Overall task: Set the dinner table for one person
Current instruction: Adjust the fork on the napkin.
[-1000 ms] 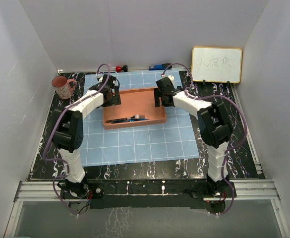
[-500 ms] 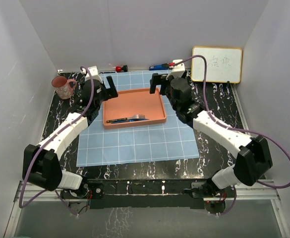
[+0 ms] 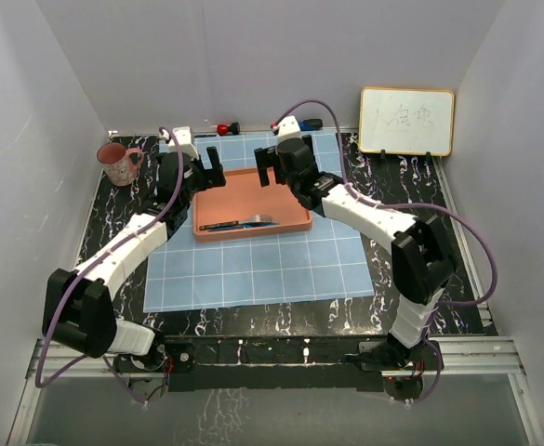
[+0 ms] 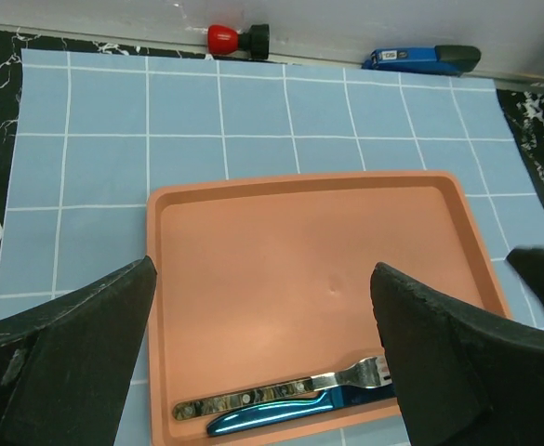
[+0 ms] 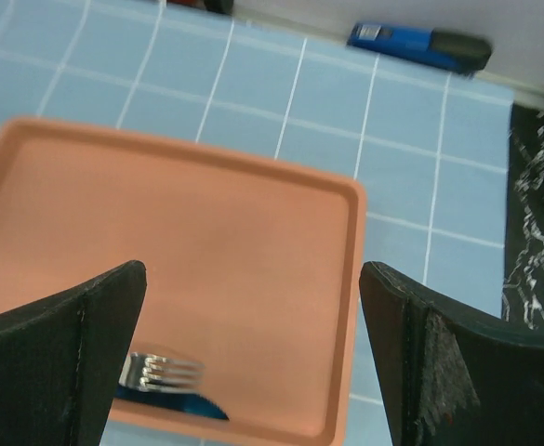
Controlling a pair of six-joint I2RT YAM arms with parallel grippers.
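Note:
The dinner table [image 3: 420, 279] is black with white veins. On its blue gridded cloth [image 3: 253, 265] lies an orange tray [image 3: 253, 195] holding a fork [image 3: 253, 220] and a blue knife [image 3: 230, 226] side by side along its near edge. My left gripper [image 3: 200, 170] hovers open above the tray's back left corner. My right gripper [image 3: 276, 170] hangs open over the tray's back edge. In the left wrist view the gripper [image 4: 262, 279] frames the tray [image 4: 309, 269], fork [image 4: 281, 390] and knife [image 4: 290, 411]. The right gripper [image 5: 253, 274] sees the fork's tines [image 5: 165, 372].
A pink mug [image 3: 118, 163] stands at the far left of the table. A whiteboard [image 3: 406, 121] leans at the back right. A red-capped object [image 4: 237, 39] and a blue one [image 4: 420, 59] lie along the back wall.
Both arms stretched out over the tray. The right gripper swung left from the tray's back right corner to its back edge; the left gripper barely shifted in the last half second.

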